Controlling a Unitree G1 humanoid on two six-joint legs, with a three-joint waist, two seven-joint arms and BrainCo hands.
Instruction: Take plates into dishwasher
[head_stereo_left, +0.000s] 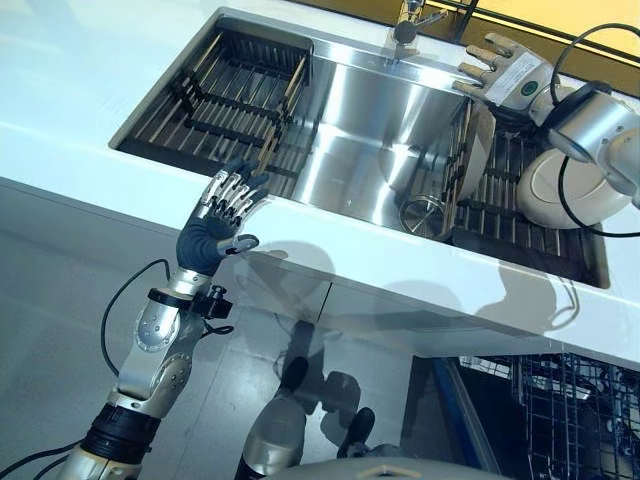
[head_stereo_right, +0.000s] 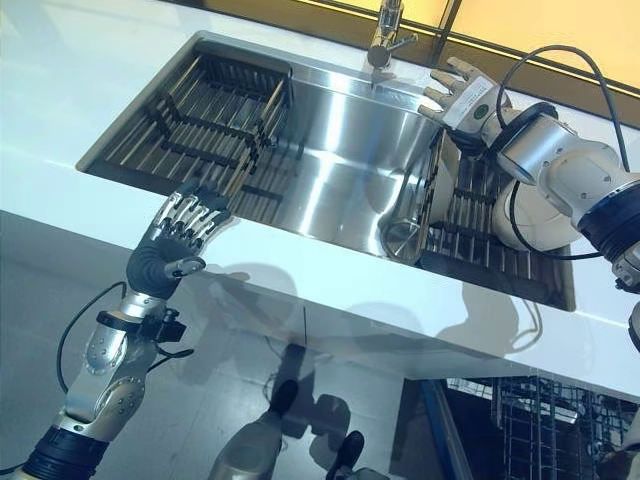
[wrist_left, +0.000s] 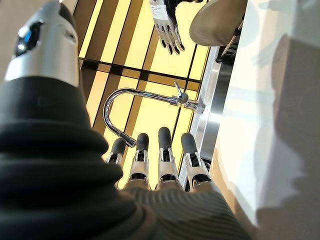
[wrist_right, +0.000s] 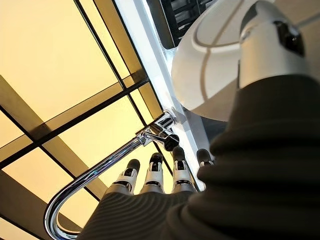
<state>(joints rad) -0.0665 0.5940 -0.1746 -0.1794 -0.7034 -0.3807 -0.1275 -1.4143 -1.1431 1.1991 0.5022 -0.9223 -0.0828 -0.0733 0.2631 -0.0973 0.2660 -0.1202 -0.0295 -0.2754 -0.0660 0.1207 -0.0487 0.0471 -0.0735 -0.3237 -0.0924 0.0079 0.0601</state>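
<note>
Bring the empty, straight-fingered right hand (head_stereo_left: 497, 66) down from the faucet (head_stereo_left: 408, 25) onto the white plate (head_stereo_left: 560, 190) racked right of it; leave the slack left hand (head_stereo_left: 222, 215) idle.

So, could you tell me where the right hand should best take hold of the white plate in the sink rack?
Probably by its upper rim. The white plate stands on edge, leaning in the dark rack, so only the top edge is free. The right hand, open above the sink, could come down and pinch it.
</note>
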